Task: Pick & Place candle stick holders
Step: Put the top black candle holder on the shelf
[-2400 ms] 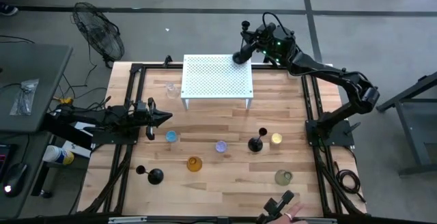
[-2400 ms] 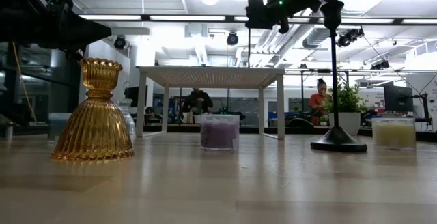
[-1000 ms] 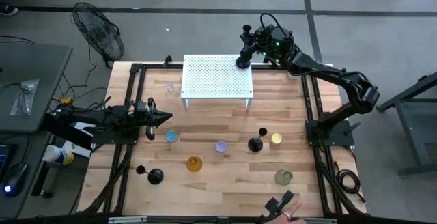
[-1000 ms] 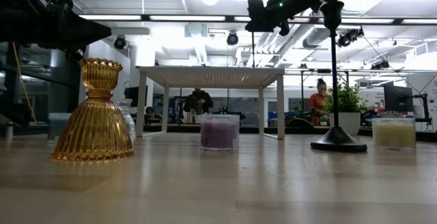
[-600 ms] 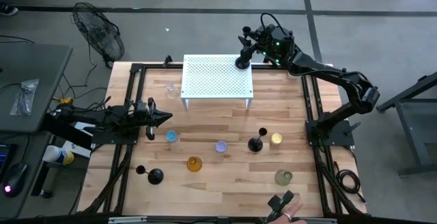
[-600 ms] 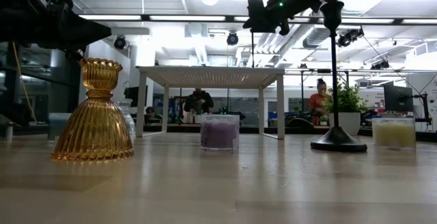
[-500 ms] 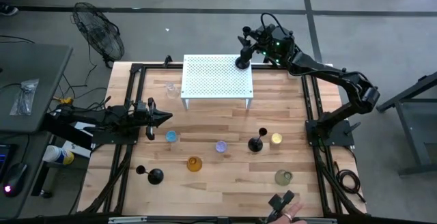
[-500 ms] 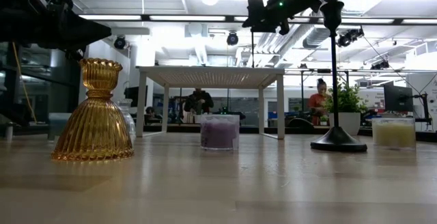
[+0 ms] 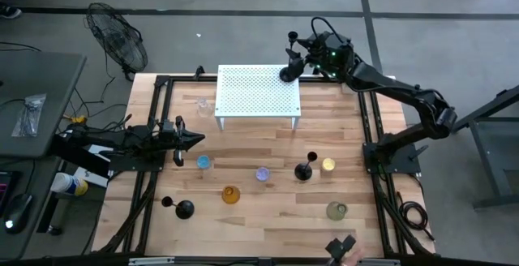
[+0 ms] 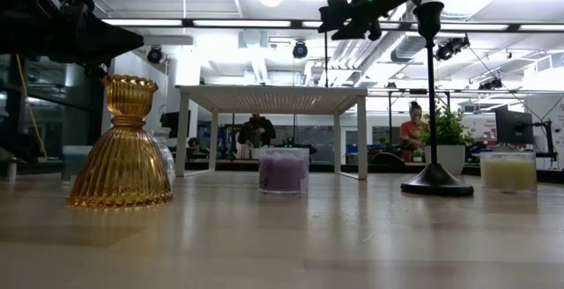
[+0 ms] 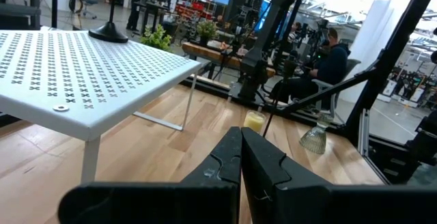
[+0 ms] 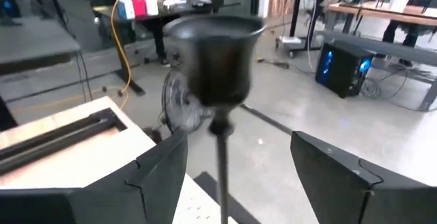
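A slim black candlestick [image 9: 287, 73] stands by its round base on the far right corner of the white perforated platform [image 9: 258, 92]. My right gripper [image 12: 239, 141] is open; its fingers stand apart on either side of the thin stem below the cup [image 12: 217, 60]. Two more black candlesticks [image 9: 303, 169] [image 9: 183, 209] stand on the wooden table. Coloured glass holders rest there too: blue [image 9: 203, 162], purple [image 9: 262, 173], amber [image 9: 231, 194], yellow [image 9: 328, 165]. My left gripper [image 9: 197, 139] waits shut at the table's left side.
A clear glass holder [image 9: 203, 104] sits left of the platform and a greenish one [image 9: 336, 210] near the front right. A person's hand [image 9: 347, 250] shows at the near edge. Black frame rails [image 9: 154, 112] run along the table's sides.
My right gripper has opened and let go of the candlestick, which stays upright on the platform's far right corner.
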Motion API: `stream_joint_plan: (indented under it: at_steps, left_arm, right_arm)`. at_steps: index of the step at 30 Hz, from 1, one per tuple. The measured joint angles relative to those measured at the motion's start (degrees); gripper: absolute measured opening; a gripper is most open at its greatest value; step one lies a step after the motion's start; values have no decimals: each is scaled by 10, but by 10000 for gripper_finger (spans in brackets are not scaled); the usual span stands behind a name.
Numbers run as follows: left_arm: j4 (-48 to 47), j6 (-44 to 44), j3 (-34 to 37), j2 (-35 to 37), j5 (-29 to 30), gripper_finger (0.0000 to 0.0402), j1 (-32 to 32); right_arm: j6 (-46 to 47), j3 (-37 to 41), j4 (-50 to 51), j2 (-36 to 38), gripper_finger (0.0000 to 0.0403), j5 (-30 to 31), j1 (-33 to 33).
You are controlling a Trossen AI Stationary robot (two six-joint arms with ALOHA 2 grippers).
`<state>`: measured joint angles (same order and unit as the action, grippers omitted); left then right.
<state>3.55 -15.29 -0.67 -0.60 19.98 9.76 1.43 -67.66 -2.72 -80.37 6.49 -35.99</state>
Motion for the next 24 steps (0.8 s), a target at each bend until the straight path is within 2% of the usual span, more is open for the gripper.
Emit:
stream_joint_plan:
  at_steps: [10,24]
  left_arm:
    - [0,0,0,0,0,1,0]
    - [0,0,0,0,0,1,0]
  right_arm:
    - [0,0,125,58,254,-1,36]
    - [32,0,499,205,254,-84,121]
